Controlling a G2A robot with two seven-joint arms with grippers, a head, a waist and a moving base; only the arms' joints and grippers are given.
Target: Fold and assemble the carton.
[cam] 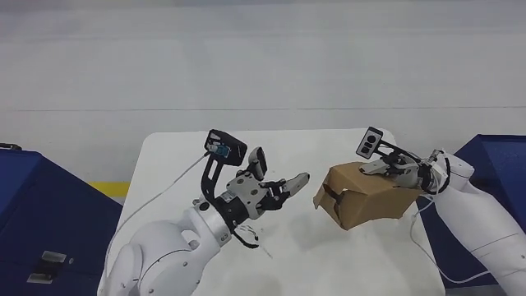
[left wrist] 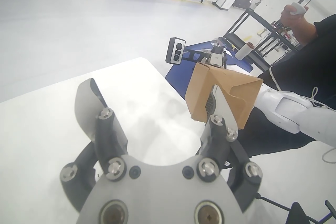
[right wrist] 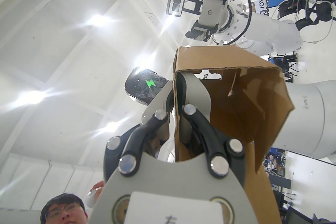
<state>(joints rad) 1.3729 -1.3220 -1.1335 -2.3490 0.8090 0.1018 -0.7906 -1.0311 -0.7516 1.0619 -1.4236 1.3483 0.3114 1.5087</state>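
Counter (cam: 181, 160) before you is a smooth white slab with rounded corners; at its right edge is the carton (cam: 366, 197), brown corrugated card half-folded into an angular, open-ended sleeve. Your right jaws are clamped on one thin wall, one pale curved finger (right wrist: 195, 91) inside and one outside. Your left jaws, pale curved pads (left wrist: 86, 101) on black links, stand wide apart over the counter's middle, short of the carton.

Ceiling lamps (right wrist: 98, 20) flare into starbursts over my right wrist camera; floor (cam: 263, 57) at twelve o'clock glares, table (cam: 329, 255) shadows faint.
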